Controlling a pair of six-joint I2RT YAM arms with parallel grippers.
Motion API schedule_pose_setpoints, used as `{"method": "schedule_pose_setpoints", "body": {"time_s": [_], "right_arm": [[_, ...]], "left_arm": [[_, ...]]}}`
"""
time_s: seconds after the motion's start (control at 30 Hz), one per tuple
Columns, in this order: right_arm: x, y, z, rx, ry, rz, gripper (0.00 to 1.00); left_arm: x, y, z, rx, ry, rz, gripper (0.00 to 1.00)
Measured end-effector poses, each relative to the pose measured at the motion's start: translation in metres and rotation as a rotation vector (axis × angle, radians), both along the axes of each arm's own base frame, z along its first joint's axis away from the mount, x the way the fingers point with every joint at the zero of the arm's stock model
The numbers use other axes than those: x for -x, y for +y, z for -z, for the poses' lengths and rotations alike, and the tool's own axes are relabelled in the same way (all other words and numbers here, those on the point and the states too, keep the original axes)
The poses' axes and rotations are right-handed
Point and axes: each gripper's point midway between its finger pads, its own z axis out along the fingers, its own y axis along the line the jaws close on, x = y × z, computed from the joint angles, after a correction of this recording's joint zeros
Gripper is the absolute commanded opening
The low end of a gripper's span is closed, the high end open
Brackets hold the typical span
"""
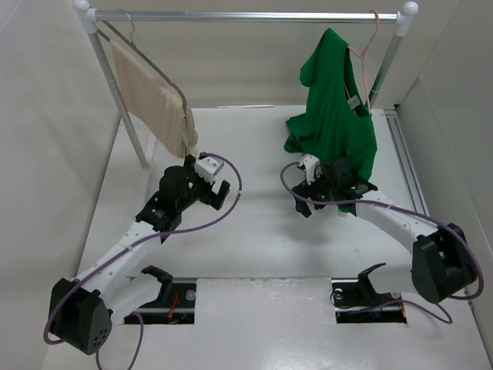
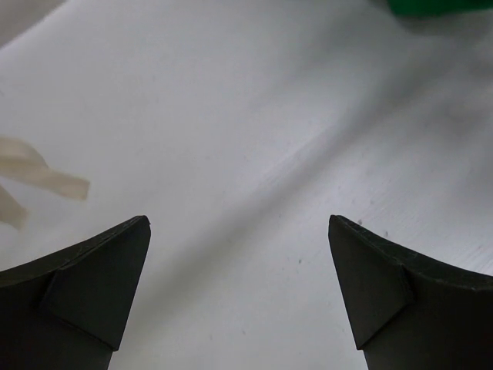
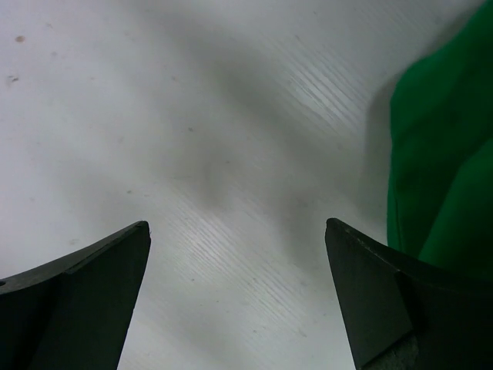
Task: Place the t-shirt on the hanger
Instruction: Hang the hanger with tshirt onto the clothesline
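We work over a flat white table with a silver metal clothes rail across its 12 o'clock edge.

The bright green cloth short-sleeved t-shirt hangs from the rail's 3 o'clock end. It is bunched and lopsided, and its long axis falls from 12 to 6 o'clock, with the hem low over the table. A beige cloth garment hangs at the 9 o'clock end.

Our right gripper stands just below the shirt's hem with its jaws spread wide and bare table between them. In its wrist view the green cloth lies at about 2 o'clock, beside the right finger but not between the jaws.

Our left gripper is also wide apart and empty, near the beige cloth's tail and well apart from the shirt.

The thin pink wire hanger hooks over the rail above the shirt.

We judge the right arm the nearer one, and its reach would go toward 12 o'clock.
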Motion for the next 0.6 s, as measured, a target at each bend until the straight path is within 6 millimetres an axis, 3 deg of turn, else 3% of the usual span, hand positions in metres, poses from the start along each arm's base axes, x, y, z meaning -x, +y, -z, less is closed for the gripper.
{"method": "schedule_pose_setpoints", "body": {"time_s": [0.1, 0.2, 0.6], "right_arm": [[-0.003, -0.011, 0.005, -0.018, -0.004, 0.064, 1.00], [-0.007, -0.011, 0.006, -0.037, -0.022, 0.083, 1.00], [-0.013, -0.021, 0.008, -0.040, -0.041, 0.121, 1.00]], "left_arm": [[0.006, 0.012, 0.030, -0.041, 0.046, -0.044, 1.00], [0.010, 0.019, 0.044, -0.064, 0.065, -0.070, 1.00], [0.008, 0.026, 0.042, -0.066, 0.041, -0.105, 1.00]]}}
